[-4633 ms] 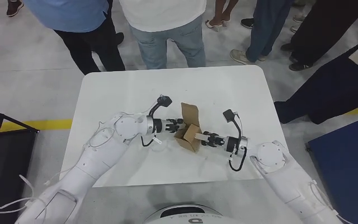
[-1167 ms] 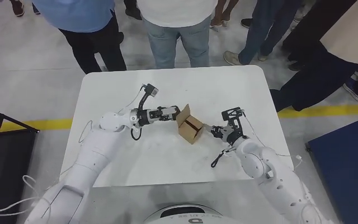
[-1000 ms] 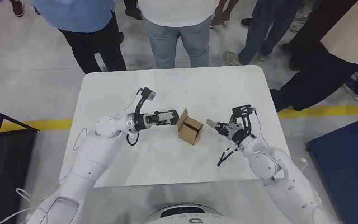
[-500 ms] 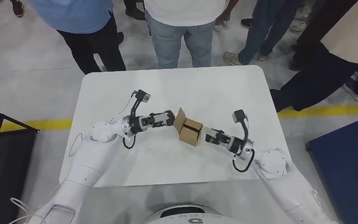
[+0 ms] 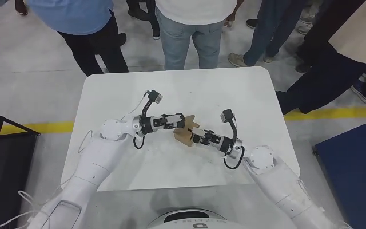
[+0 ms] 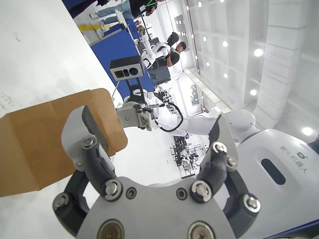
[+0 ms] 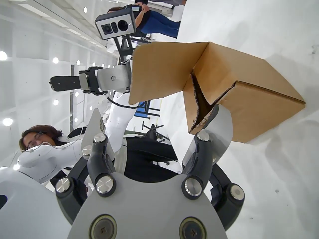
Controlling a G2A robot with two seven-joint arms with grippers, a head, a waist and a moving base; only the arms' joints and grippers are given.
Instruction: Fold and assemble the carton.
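A small brown carton (image 5: 185, 134) lies at the middle of the white table (image 5: 229, 91), one flap (image 7: 159, 70) raised. My left gripper (image 5: 178, 120) is at the carton's far-left side, open; one fingertip (image 6: 86, 123) lies against a carton panel (image 6: 37, 138), the other stands free. My right gripper (image 5: 195, 137) is at the carton's right side, open too. One of its fingers (image 7: 220, 120) touches the gap between the end flaps of the carton (image 7: 249, 93); the other finger is clear of it. The left gripper (image 7: 64, 83) shows behind the raised flap.
Several people stand along the table's far edge and at its right corner. White tabletop (image 5: 143, 172) spreads around the carton on every side, with the front edge near my arms.
My right gripper has pushed in against the carton, which slid a little left and turned. The left gripper has opened wide and risen.
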